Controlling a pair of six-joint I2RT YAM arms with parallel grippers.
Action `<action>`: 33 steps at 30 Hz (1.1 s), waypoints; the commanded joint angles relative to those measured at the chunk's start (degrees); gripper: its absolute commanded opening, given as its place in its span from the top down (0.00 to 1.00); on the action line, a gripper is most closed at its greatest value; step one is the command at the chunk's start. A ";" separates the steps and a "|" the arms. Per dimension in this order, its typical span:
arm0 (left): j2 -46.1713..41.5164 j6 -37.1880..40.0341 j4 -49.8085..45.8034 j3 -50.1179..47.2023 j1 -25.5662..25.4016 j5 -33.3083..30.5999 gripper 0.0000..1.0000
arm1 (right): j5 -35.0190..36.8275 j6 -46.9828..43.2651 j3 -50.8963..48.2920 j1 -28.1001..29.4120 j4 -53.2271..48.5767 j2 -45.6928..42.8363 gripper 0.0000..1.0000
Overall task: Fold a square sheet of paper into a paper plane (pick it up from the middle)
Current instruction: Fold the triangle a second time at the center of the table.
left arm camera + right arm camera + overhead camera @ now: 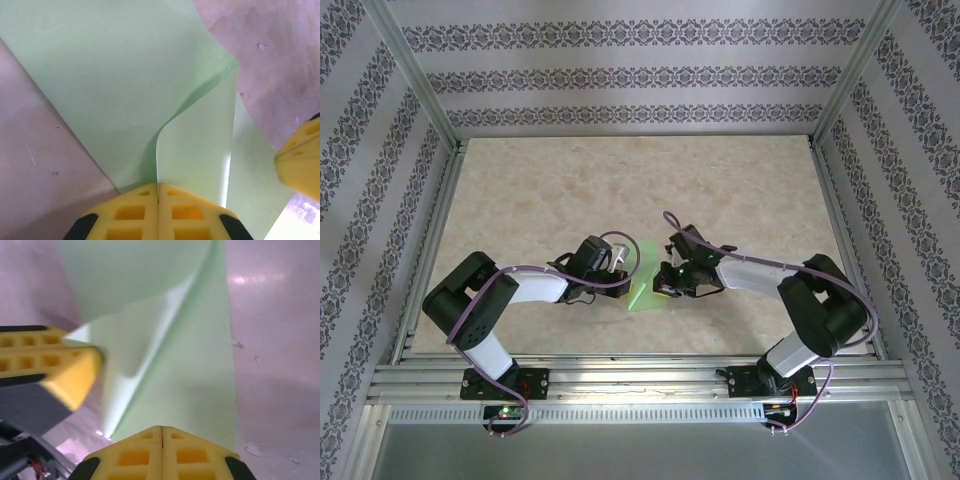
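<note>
The pale green square sheet of paper (646, 292) lies partly folded on the table between both arms. In the left wrist view a flap of the sheet (200, 145) curls up from the flat part, and its edge runs into the seam of my left gripper (158, 185), which is shut on it. My left gripper (624, 270) sits at the sheet's left edge. My right gripper (162, 429) is shut with nothing visible in its seam, its tips low over the flat paper (195, 375). It stands at the sheet's right edge (662, 288). The left fingers (55, 365) pinch a raised corner.
The beige marbled table (620, 180) spreads wide behind and beside the arms. Aluminium frame rails (620, 372) run along the near edge, and patterned walls close in the sides and back. The right gripper's yellow finger (300, 162) shows close at the right of the left wrist view.
</note>
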 commanded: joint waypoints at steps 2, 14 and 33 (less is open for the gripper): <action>0.45 0.80 -1.28 -0.98 0.85 -1.20 1.00 | -7.09 8.64 -3.08 -0.43 16.18 -0.01 1.00; 0.60 1.10 -1.73 -0.79 0.85 -0.70 1.00 | -6.84 13.03 -2.32 2.12 22.97 7.18 1.00; 0.91 1.56 -2.27 -0.44 0.84 -0.50 1.00 | -5.84 13.82 -7.60 1.36 27.90 12.24 1.00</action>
